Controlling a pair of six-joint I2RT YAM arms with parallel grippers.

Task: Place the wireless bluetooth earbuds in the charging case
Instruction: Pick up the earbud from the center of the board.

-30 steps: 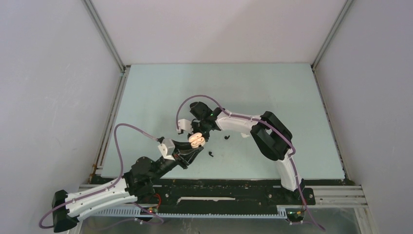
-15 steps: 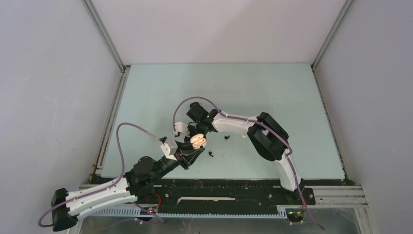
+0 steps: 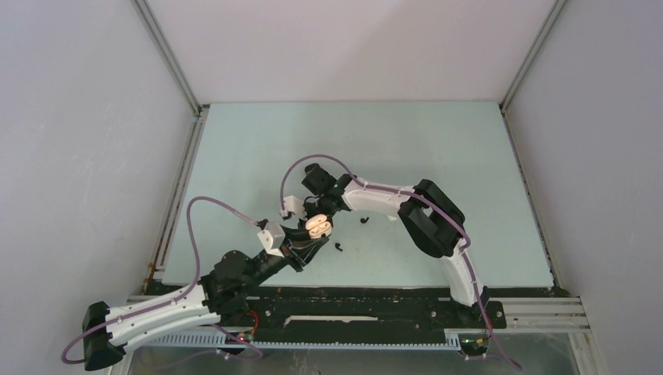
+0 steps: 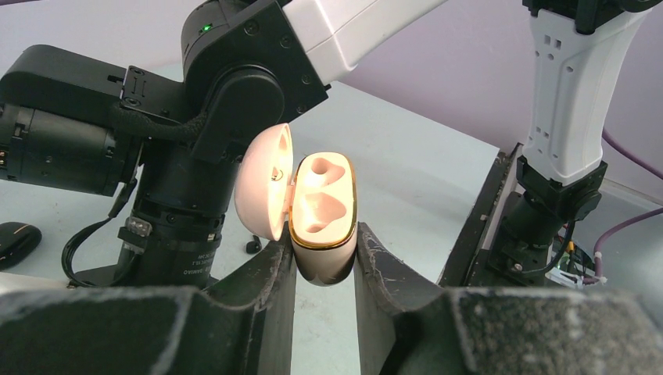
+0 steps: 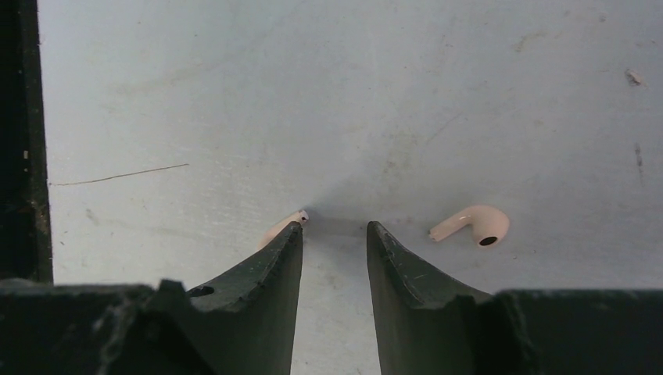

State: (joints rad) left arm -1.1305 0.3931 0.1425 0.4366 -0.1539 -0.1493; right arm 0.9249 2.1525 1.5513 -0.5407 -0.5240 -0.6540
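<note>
No bud is in yet: left jaws pinch the open, empty case; right jaws, spread, hover over two buds on the bench.

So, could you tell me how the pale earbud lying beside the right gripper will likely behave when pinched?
The earbud looks smooth and rounded, so it could squirt out of the right gripper. Its bulbous head and thin stem suggest it may pivot on the table if nudged. Being tiny, it is probably very light.
</note>
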